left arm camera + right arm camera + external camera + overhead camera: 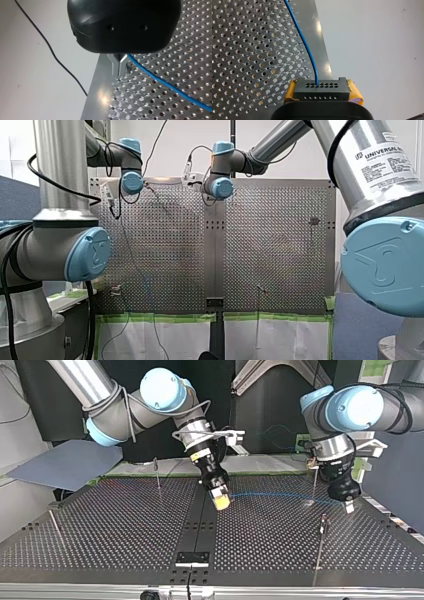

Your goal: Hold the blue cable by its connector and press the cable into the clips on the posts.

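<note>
1. Nearest in the top view, a thin post (pixel 322 527) stands on the perforated tabletop (pixel 100 535) at the right, just near of my left tool (pixel 348 505).
2. Farther in, the blue cable (pixel 280 495) runs low over the tabletop from my left tool to my right tool (pixel 222 502) at the middle.
3. The right wrist view shows that grip: yellow pads (pixel 355 95) clamp the black connector (pixel 322 88).
4. Only the left wrist view shows my left tool's metal fingers (pixel 115 66) pinched together on the cable.
5. Farthest, a second post (pixel 157 472) stands at the left and a third post (pixel 314 482) at the right.
</note>
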You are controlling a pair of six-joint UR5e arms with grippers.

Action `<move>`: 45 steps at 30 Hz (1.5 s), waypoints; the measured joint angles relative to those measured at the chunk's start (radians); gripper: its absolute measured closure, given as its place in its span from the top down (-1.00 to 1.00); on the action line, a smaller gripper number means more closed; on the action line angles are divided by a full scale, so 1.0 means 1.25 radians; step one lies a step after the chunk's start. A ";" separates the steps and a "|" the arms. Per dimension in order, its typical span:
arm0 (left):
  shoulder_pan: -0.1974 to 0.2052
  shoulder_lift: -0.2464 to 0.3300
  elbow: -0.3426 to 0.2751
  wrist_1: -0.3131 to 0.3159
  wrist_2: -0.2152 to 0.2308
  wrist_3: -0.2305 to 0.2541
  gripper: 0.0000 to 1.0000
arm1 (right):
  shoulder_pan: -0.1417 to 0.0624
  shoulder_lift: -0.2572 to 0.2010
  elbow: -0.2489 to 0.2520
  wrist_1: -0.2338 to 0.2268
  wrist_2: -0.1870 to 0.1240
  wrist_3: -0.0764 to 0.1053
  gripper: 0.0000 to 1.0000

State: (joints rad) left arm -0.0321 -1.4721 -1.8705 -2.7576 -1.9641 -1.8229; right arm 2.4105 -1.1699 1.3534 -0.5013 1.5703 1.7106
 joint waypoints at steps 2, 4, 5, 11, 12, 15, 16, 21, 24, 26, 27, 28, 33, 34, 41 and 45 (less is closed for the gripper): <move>0.004 0.000 0.007 -0.002 0.004 0.000 -1.00 | 0.000 0.000 -0.004 0.000 0.000 0.004 -1.00; 0.009 0.000 0.015 -0.004 0.009 0.000 -1.00 | 0.000 0.000 -0.007 0.000 0.001 0.008 -1.00; 0.011 -0.001 0.019 -0.005 0.012 0.001 -1.00 | 0.000 0.000 -0.008 0.000 0.001 0.009 -1.00; 0.025 -0.014 0.040 -0.010 0.036 0.006 -1.00 | 0.000 0.000 -0.014 -0.001 0.007 0.016 -1.00; 0.027 -0.016 0.042 -0.010 0.039 0.007 -1.00 | 0.000 0.001 -0.015 -0.002 0.007 0.017 -1.00; 0.034 -0.013 0.051 -0.010 0.045 0.006 -1.00 | -0.002 0.001 -0.016 -0.002 0.008 0.018 -1.00; 0.037 -0.010 0.054 -0.011 0.047 0.006 -1.00 | -0.003 0.002 -0.016 -0.002 0.008 0.018 -1.00; 0.044 -0.006 0.060 -0.016 0.055 0.006 -1.00 | -0.005 0.002 -0.016 -0.002 0.009 0.018 -1.00; 0.047 -0.006 0.059 -0.017 0.059 0.009 -1.00 | -0.006 0.003 -0.017 -0.003 0.010 0.019 -1.00; 0.048 -0.006 0.057 -0.017 0.059 0.013 -1.00 | -0.006 0.003 -0.016 -0.002 0.011 0.019 -1.00; 0.048 -0.006 0.056 -0.017 0.060 0.016 -1.00 | -0.006 0.003 -0.016 -0.002 0.011 0.019 -1.00; 0.048 -0.006 0.055 -0.018 0.060 0.019 -1.00 | -0.006 0.003 -0.016 -0.001 0.011 0.019 -1.00; 0.049 -0.007 0.053 -0.018 0.060 0.030 -1.00 | -0.006 0.005 -0.016 0.001 0.013 0.020 -1.00; 0.049 -0.008 0.052 -0.018 0.060 0.033 -1.00 | -0.006 0.005 -0.016 0.002 0.015 0.020 -1.00; 0.049 -0.017 0.049 -0.018 0.064 0.047 -1.00 | -0.006 0.016 -0.015 0.007 0.024 0.020 -1.00; 0.049 -0.019 0.046 -0.018 0.067 0.053 -1.00 | -0.005 0.035 -0.015 0.011 0.025 0.019 -1.00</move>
State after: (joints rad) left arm 0.0287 -1.4955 -1.8127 -2.7798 -1.8799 -1.7572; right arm 2.4042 -1.1267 1.3341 -0.4880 1.6016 1.7348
